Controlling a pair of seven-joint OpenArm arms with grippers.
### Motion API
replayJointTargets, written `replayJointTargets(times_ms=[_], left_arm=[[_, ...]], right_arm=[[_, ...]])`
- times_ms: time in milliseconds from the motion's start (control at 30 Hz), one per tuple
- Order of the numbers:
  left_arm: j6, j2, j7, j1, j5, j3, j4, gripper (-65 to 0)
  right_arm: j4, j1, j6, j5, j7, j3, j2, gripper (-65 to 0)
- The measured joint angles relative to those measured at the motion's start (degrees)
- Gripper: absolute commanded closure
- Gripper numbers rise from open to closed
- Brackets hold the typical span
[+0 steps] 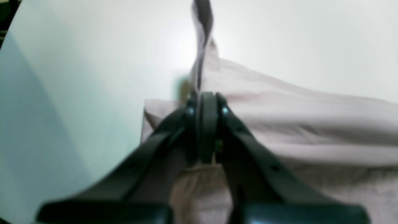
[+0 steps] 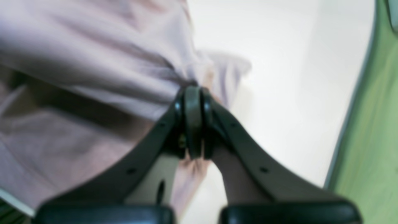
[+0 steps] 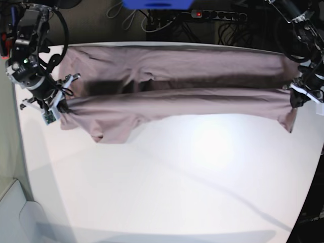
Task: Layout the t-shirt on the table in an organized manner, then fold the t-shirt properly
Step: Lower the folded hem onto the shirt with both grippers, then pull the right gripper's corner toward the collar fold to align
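Note:
The mauve-brown t-shirt (image 3: 177, 83) is stretched in a long band across the far part of the white table (image 3: 167, 182). In the base view my right gripper (image 3: 58, 107) is shut on the cloth's left end. My left gripper (image 3: 296, 98) is shut on its right end. A taut fold runs between them, and a sleeve (image 3: 114, 130) sags below it near the left. In the left wrist view the left gripper (image 1: 208, 99) pinches a bunched edge of the t-shirt (image 1: 295, 118). In the right wrist view the right gripper (image 2: 192, 93) clamps gathered t-shirt (image 2: 93, 77) fabric above the table (image 2: 279, 93).
Behind the table's far edge lie dark cables and a power strip (image 3: 217, 15), with a blue object (image 3: 157, 4) at the top. The table's side edge borders a green floor (image 2: 373, 124) close to the right gripper. White tabletop fills the near half of the base view.

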Motion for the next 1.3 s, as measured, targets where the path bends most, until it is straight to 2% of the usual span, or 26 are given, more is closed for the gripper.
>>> replayJointTargets(times_ms=[233,533,800,1067,1300], left_arm=[[0.0,0.0,0.2,1.7,-0.1,-0.1,0.0,-0.2],[-0.5,0.4,-0.1,3.5,-0.5,-6.2,0.0,-0.2],[-0.4,4.5,0.0,6.0,0.0,-8.3,-0.4,-0.2],[-0.4,4.9,0.0,7.4,0.0,-11.1,-0.4,-0.2],[-0.4,5.0,-0.5,7.3,0.0,-11.1,-1.4,-0.1]], right_arm=[[0.1,-3.2,0.0,0.3,0.2,0.6,0.1,0.0],[0.0,-4.7,0.1,0.7,0.6,0.5,-0.2,0.0],[-0.2,-4.5,0.1,0.4,0.9,0.5,-1.0,0.0],[-0.3,-5.0,0.1,0.4,0.9,0.4,-1.0,0.0],[-2.0,-5.0,0.1,0.5,1.0,0.2,-1.0,0.0]])
